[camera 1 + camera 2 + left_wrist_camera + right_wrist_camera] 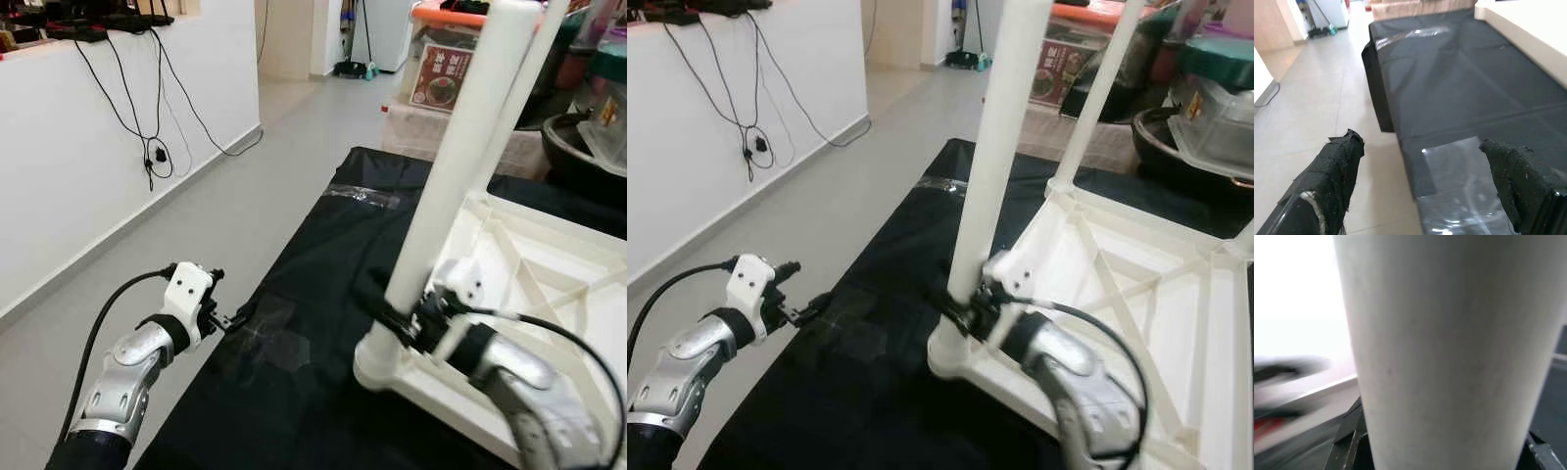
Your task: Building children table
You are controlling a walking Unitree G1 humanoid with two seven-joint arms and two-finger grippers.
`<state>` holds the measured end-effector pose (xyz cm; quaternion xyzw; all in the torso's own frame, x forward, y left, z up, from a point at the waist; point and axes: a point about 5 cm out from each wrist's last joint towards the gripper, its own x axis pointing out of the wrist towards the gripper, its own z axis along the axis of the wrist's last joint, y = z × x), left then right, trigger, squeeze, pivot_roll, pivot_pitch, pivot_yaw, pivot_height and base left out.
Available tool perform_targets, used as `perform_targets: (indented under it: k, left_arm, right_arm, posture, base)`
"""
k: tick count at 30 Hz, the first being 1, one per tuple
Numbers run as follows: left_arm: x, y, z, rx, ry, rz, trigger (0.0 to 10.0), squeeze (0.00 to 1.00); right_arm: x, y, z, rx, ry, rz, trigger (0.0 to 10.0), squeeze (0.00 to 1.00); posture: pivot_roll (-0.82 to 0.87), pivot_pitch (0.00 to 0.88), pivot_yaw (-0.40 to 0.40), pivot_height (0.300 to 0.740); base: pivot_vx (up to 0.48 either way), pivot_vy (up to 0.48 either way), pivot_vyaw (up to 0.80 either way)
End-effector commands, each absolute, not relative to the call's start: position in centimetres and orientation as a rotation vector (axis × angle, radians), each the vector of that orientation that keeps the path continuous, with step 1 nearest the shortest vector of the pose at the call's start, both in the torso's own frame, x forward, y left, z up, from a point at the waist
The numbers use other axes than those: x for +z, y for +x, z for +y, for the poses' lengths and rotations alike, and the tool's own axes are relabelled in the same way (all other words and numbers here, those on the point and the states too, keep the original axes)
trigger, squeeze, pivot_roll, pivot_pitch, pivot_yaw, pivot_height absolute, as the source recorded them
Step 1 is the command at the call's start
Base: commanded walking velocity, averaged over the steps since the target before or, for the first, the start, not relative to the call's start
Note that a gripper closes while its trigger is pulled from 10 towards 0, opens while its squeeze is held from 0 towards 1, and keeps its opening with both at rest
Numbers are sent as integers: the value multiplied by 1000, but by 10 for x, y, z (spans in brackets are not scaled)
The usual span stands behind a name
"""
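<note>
We log both eye views looking down on one black cloth-covered platform [313,294]; right wrist camera pressed against a white cylindrical plastic leg [1449,352].

White leg [460,147] top cut off; right wrist background seemingly blurred.

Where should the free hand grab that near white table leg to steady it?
Low on the table leg, just above the right hand already clamped near its socket. Come from the robot's left: the round post stands upright, and that side is open over the black cloth.
</note>
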<state>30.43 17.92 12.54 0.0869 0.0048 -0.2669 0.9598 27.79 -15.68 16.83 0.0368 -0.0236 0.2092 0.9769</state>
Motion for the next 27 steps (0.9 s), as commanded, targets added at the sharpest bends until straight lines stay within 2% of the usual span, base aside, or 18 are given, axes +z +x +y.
perform_targets:
  k: [1, 2, 4, 8, 9, 15, 16, 20, 21, 22, 27]
  left_arm:
    - [120, 302, 179, -543, 177, 29, 10000, 0]
    - [120, 302, 179, -544, 177, 32, 10000, 0]
    - [119, 301, 182, -543, 179, 38, 10000, 0]
    - [119, 302, 182, -542, 181, 40, 10000, 0]
    - [121, 304, 182, -545, 184, 38, 10000, 0]
    - [119, 309, 174, -549, 177, 35, 10000, 0]
    - [119, 308, 172, -551, 174, 32, 10000, 0]
    - [119, 306, 171, -555, 171, 29, 10000, 0]
    - [118, 306, 178, -538, 177, 36, 10000, 0]
    - [117, 306, 181, -530, 180, 38, 10000, 0]
    - [119, 307, 183, -527, 182, 35, 10000, 0]
  right_arm:
    - [139, 279, -206, 7, 116, 106, 0, 0]
    - [123, 268, -229, -278, 115, 176, 0, 0]
    - [108, 245, -252, -584, 69, 252, 0, 0]
    - [107, 238, -254, -642, 53, 261, 0, 0]
    - [117, 230, -243, -653, 19, 218, 0, 0]
    - [126, 227, -233, -695, -8, 190, 0, 0]
    - [127, 228, -233, -704, -3, 194, 6039, 0]
    - [127, 230, -232, -710, 3, 197, 6039, 0]
    - [140, 239, -224, -634, 62, 115, 10000, 678]
    - [148, 244, -220, -591, 83, 72, 10000, 1000]
    - [165, 255, -214, -485, 120, -9, 10000, 1000]
  posture:
    - [83, 0, -60, 740]
    - [82, 0, -57, 740]
    - [76, 0, -42, 740]
    - [76, 0, -42, 740]
    - [49, 0, -32, 740]
    - [41, 0, -31, 740]
    - [49, 0, -35, 740]
    - [49, 0, -35, 740]
    - [59, 0, -40, 740]
    - [59, 0, -41, 740]
    - [60, 0, -41, 740]
  base:
    - [0, 0, 0]
    - [0, 0, 0]
    - [0, 0, 0]
    - [0, 0, 0]
    - [0, 0, 0]
    - [0, 0, 0]
    - [0, 0, 0]
    - [0, 0, 0]
    - [0, 0, 0]
    - [0, 0, 0]
    - [0, 0, 0]
